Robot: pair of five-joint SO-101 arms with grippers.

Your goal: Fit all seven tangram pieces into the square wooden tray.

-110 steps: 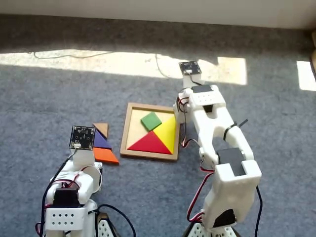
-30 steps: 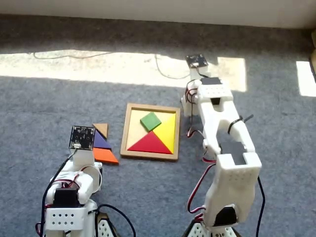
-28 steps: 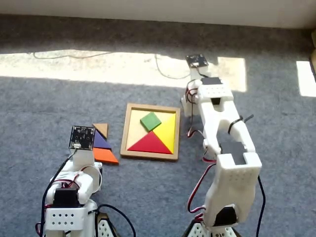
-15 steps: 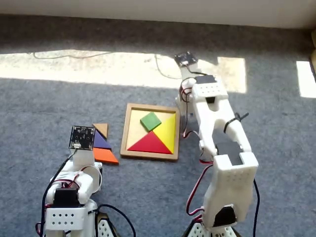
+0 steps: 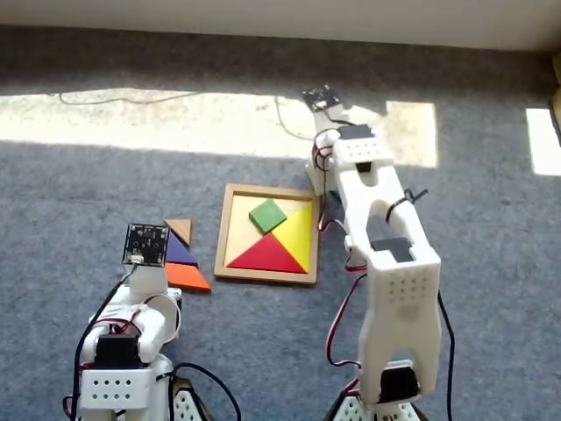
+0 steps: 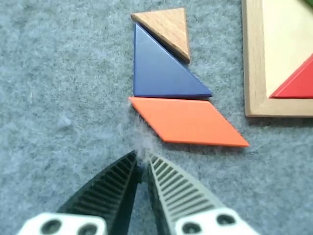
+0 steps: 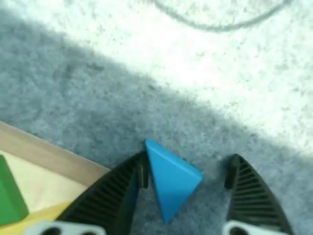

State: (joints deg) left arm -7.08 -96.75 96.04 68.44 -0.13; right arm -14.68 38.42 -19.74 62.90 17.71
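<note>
On carpet [image 5: 88,193], orange parallelogram [image 6: 188,121] lies lengthwise toward tray [image 6: 253,58].

From my end the high view runs on daylight alone: a hard band of sun [image 5: 158,114] lies across the far carpet [image 5: 263,351], bleached almost white, with a second patch [image 5: 543,136] at the right edge. Everything nearer, the wooden tray [image 5: 272,190] included, sits in even shade, bright enough to read colours, with only faint shadows. My right wrist view shows the same split: glare swallows the carpet's texture around a cable [image 7: 220,22], and the blue triangle [image 7: 171,178] lies just inside the shade. The left wrist view is flat and even, the orange piece [image 6: 188,122] throwing a thin shadow.
</note>
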